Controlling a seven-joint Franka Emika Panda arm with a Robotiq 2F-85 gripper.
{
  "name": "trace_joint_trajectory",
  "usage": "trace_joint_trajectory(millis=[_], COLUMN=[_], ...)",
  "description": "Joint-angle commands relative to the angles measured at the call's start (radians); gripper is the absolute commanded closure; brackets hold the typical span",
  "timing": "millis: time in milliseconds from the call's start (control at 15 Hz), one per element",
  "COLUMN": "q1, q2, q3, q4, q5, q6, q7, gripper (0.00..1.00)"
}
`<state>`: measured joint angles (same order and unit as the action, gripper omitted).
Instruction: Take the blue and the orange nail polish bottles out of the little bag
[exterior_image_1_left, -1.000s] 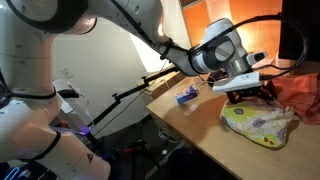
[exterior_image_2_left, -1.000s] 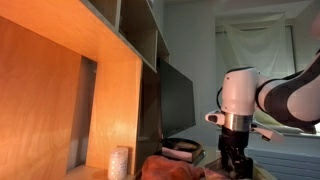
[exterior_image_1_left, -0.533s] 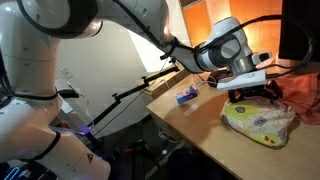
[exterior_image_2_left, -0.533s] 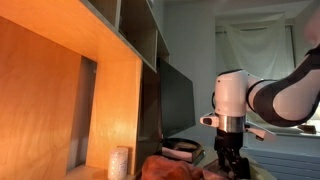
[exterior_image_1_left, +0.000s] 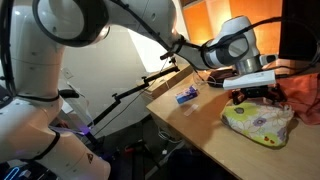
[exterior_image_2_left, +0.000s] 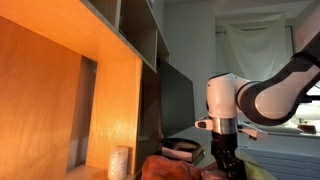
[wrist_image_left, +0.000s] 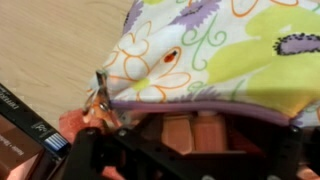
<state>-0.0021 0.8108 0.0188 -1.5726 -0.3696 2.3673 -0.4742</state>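
Observation:
The little bag (exterior_image_1_left: 260, 125) lies on the wooden table, pale with a flowery pattern and purple trim. In the wrist view the bag (wrist_image_left: 230, 50) fills the top, with its purple rim just above my fingers. My gripper (exterior_image_1_left: 251, 97) hangs at the bag's far edge, its fingers spread; it also shows in an exterior view (exterior_image_2_left: 226, 162). In the wrist view, an orange blocky thing (wrist_image_left: 193, 132) sits under the rim between my open gripper's (wrist_image_left: 195, 150) fingers; I cannot tell if it is the orange bottle. A small blue object (exterior_image_1_left: 187, 95) lies on the table away from the bag.
An orange-red cloth (exterior_image_1_left: 305, 95) lies beyond the bag, also seen in an exterior view (exterior_image_2_left: 165, 168). A flat dark case (exterior_image_2_left: 184, 150) lies behind it and shows in the wrist view (wrist_image_left: 25, 125). A white cylinder (exterior_image_2_left: 120, 162) stands by the wooden shelf. The table edge (exterior_image_1_left: 200, 125) runs close to the bag.
The arm has shifted sideways along the bag's far edge, staying low over it. The bag and the blue object have not moved.

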Motion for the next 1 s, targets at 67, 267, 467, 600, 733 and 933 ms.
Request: trace_joint_trajectory(millis=[67, 267, 467, 600, 733, 933], q1=[-0.005, 0.007, 0.025, 0.042, 0.062, 0.091], q2=[0.038, 0.030, 0.007, -0.019, -0.050, -0.079], q3=[0.008, -0.002, -0.014, -0.024, -0.033, -0.051], q4=[0.062, 0.060, 0.036, 0.009, -0.021, -0.038], q5=[0.013, 0.000, -0.018, -0.039, -0.063, -0.110], q6=[-0.032, -0.019, -0.005, 0.014, 0.039, 0.062], q7=[-0.025, -0.010, 0.013, 0.031, 0.058, 0.097], gripper=[0.59, 0.81, 0.90, 0.98, 1.00, 0.96])
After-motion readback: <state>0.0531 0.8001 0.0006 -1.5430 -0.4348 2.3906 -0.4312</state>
